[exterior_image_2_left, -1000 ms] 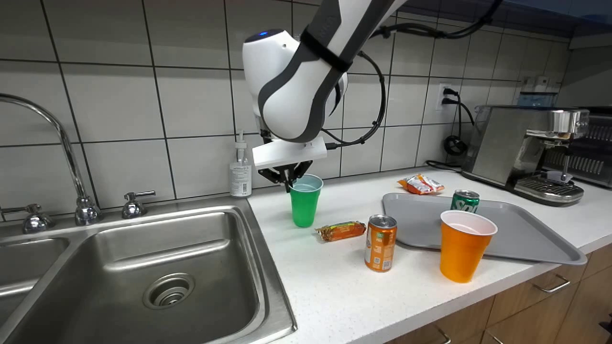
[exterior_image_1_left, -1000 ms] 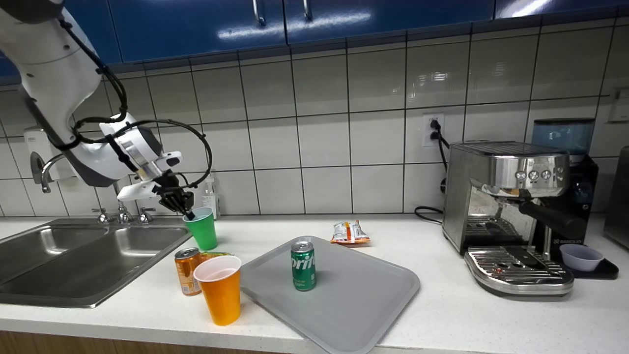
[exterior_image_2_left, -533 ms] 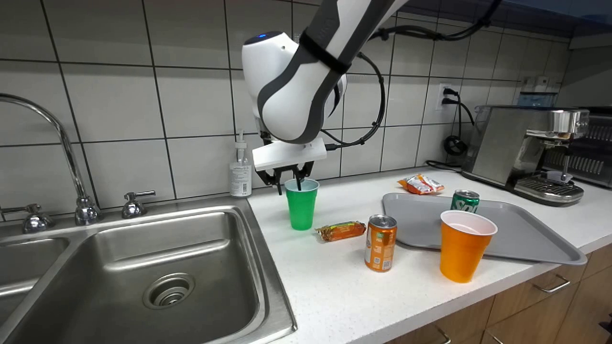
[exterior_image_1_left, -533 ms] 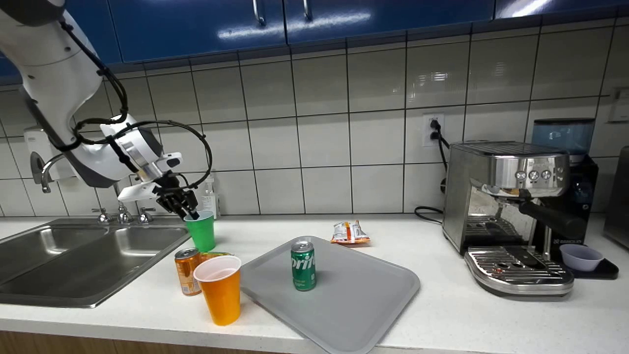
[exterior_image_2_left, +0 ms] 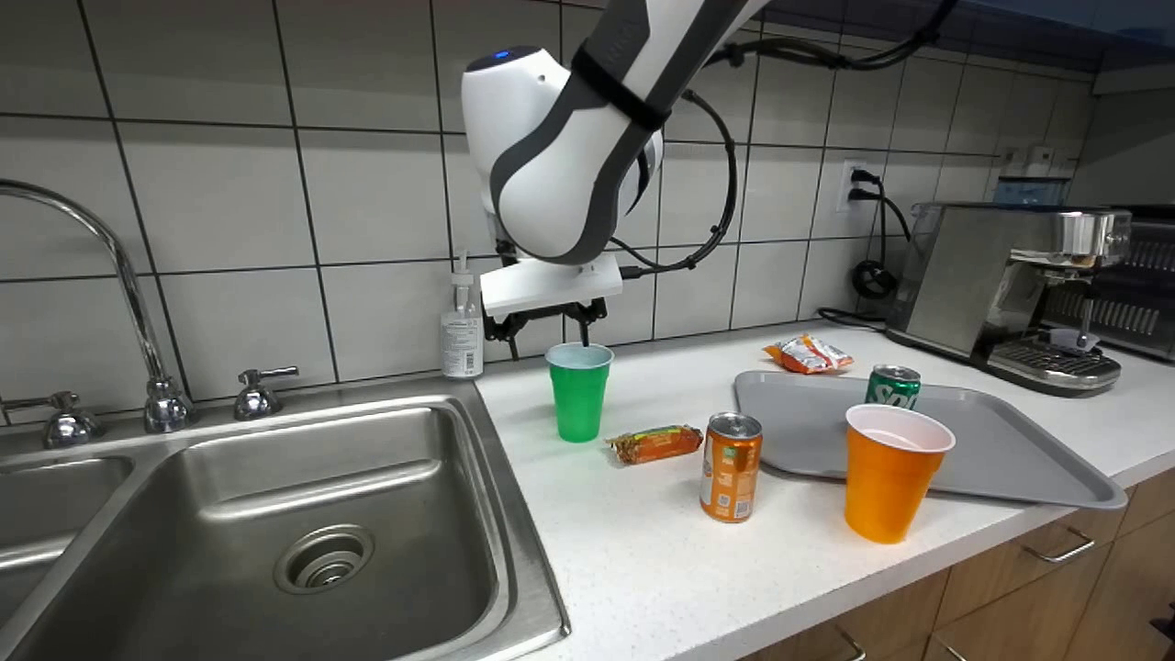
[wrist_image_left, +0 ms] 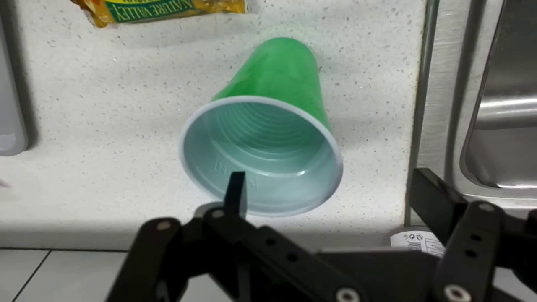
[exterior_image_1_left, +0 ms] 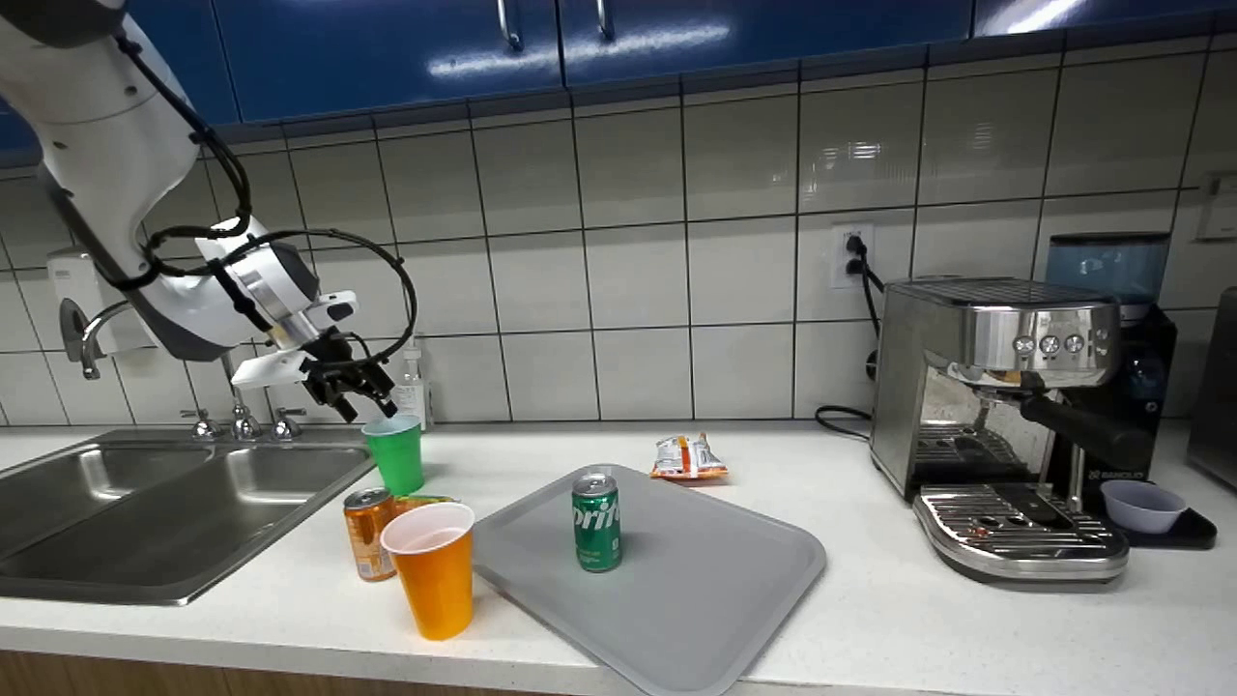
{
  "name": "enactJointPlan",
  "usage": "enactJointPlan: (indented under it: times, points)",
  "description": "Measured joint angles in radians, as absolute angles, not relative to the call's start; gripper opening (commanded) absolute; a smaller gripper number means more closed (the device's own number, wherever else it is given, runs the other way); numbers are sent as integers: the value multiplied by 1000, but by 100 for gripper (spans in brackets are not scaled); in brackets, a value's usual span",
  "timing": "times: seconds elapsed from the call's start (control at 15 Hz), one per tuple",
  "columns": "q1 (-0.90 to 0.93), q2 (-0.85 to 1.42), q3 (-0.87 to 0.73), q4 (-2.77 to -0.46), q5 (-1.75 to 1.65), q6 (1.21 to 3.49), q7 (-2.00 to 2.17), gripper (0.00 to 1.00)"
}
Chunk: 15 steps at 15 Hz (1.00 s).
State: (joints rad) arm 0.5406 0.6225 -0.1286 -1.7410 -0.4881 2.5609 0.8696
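Upright green cup (wrist_image_left: 289,75), pale-rimmed and pale-lined (faintly ringed inside), just beside a pair of wide-apart fingers (wrist_image_left: 438,201)

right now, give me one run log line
gripper: open, empty | nearest: green plastic cup, upright on countertop | nearby: Nature Valley bar

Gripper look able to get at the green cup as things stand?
Probably yes: the open gripper is right by the upright green cup, one finger over its mouth, the other outside it; nothing visible blocks the rim between them.
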Motion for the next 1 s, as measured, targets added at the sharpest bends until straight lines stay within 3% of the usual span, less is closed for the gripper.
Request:
enactJointPlan:
  times: [1.0]
  points:
    - [504,421,-139,-1902,-492,2546,927,100]
